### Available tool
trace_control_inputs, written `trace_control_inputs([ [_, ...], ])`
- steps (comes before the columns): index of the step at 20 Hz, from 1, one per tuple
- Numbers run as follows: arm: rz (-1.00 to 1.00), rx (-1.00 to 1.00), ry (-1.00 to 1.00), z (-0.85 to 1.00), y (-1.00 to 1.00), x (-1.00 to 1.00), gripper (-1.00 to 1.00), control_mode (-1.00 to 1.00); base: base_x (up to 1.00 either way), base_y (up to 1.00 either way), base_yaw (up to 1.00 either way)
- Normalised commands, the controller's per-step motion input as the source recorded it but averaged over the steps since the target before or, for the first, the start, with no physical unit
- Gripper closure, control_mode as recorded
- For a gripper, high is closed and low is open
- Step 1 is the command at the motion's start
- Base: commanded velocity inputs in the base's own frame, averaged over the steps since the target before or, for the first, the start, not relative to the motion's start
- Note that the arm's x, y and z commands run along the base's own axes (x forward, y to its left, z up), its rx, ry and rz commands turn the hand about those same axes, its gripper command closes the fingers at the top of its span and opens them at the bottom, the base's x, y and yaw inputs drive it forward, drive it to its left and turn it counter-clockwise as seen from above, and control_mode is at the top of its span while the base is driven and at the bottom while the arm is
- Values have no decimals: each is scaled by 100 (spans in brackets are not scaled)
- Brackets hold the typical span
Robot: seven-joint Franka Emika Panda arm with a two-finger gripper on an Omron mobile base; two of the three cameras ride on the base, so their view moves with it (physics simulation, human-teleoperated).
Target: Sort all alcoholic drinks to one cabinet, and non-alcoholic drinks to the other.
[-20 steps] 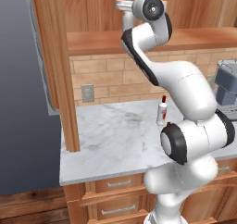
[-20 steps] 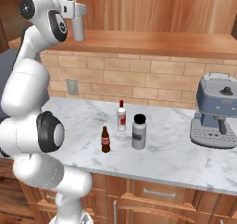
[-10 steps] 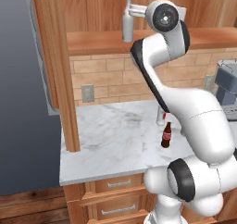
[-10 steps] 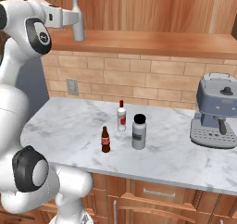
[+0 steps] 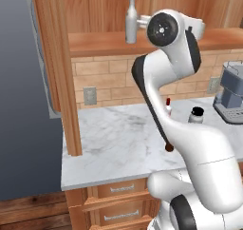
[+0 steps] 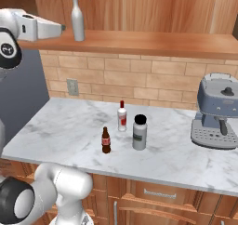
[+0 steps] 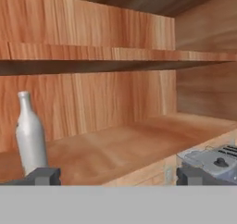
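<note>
My claw (image 7: 113, 176) has let go, wide open; the grey bottle (image 6: 77, 18) now stands on the cabinet shelf (image 6: 139, 42), sorted.

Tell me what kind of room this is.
A rendered home kitchen, most likely: marble counter under a brick backsplash, an espresso machine at the right, and an open wooden wall cabinet with a silver-grey bottle inside.

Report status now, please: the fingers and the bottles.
Fingers open, holding nothing. Tall silver-grey wine-shaped bottle upright on cabinet shelf. White red-capped bottle and small dark cola bottle on marble counter.
</note>
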Motion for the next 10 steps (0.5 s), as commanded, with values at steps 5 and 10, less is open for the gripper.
trace_control_inputs([
  [5, -22, 0, 28, -45, -13, -37, -100, -100, 0, 0, 0],
  [10, -20, 0, 12, -56, -14, -19, -100, -100, 0, 0, 0],
])
